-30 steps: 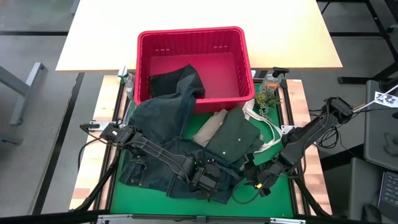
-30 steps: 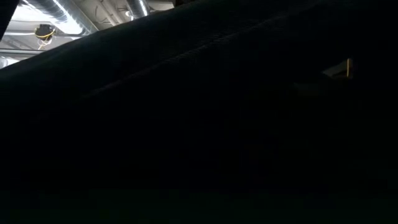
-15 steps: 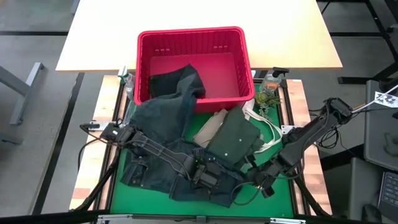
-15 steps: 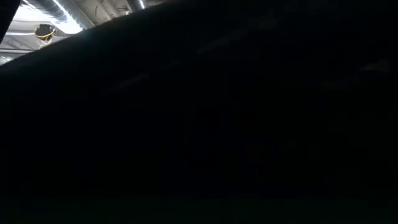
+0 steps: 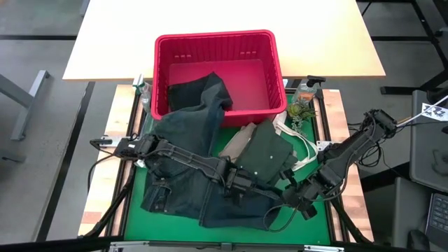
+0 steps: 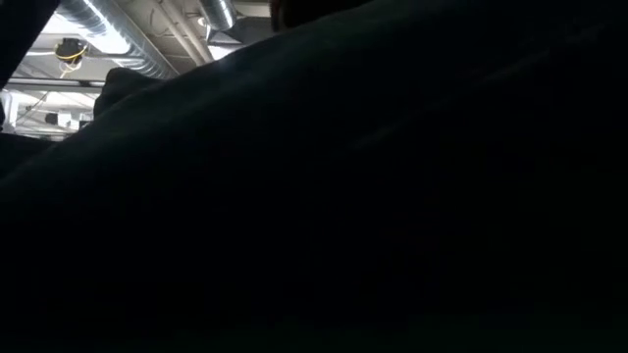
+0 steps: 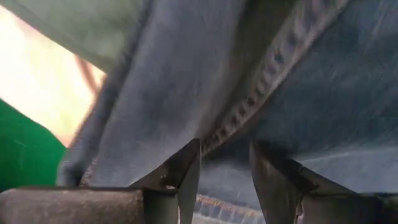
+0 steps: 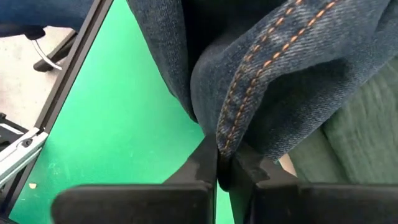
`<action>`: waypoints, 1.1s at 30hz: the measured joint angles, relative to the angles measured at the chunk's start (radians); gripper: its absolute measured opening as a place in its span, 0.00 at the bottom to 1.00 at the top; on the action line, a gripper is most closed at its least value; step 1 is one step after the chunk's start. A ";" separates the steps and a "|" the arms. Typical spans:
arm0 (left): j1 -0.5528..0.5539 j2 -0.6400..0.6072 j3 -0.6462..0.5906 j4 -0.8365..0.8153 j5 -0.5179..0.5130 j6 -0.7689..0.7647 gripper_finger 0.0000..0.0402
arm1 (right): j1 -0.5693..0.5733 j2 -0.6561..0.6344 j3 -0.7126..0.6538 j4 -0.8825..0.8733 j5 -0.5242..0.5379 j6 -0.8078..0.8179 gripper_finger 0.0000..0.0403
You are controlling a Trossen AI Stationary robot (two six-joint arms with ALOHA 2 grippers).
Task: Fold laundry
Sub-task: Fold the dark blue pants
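Observation:
The dark blue denim jeans (image 5: 182,140) lie spread over the green mat (image 5: 308,224). Their far end is draped over the red basket's near rim (image 5: 210,115) into the basket. My left gripper (image 5: 234,183) points down onto the jeans at mid-table and is open over the denim (image 7: 225,177). My right gripper (image 5: 290,198) is shut on the jeans' near right part (image 8: 225,171). An olive-green buttoned shirt (image 5: 262,154) and a tan top (image 5: 238,143) lie under the jeans' right edge. Dark cloth fills the low view. My left gripper comes from above, pointing down. Denim beside a stitched seam (image 7: 239,121) lies beyond its two parted fingers (image 7: 186,171); it holds nothing. My right gripper pinches a folded edge of the jeans along an orange-stitched seam (image 8: 233,134) between its two fingers (image 8: 205,158). It slants down from the table's right. That fold rises from the fingers, clear of the mat.
The red slatted basket (image 5: 217,38) stands at the far middle. A spray bottle (image 5: 306,89) and a small plant (image 5: 299,110) are at its right, and a clear bottle (image 5: 145,94) at its left. White straps (image 5: 302,143) lie by the shirt. Bare mat (image 8: 112,124) shows near the right gripper.
My left gripper has gone toward the table's far edge and a little right, tipping as it went. My right gripper has risen slightly. The jeans' near part has been drawn toward the right, and their near edge lies differently on the mat.

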 joint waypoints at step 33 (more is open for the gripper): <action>0.019 0.001 -0.145 -0.071 0.047 0.024 0.03 | 0.000 0.000 0.025 -0.015 -0.088 -0.005 0.03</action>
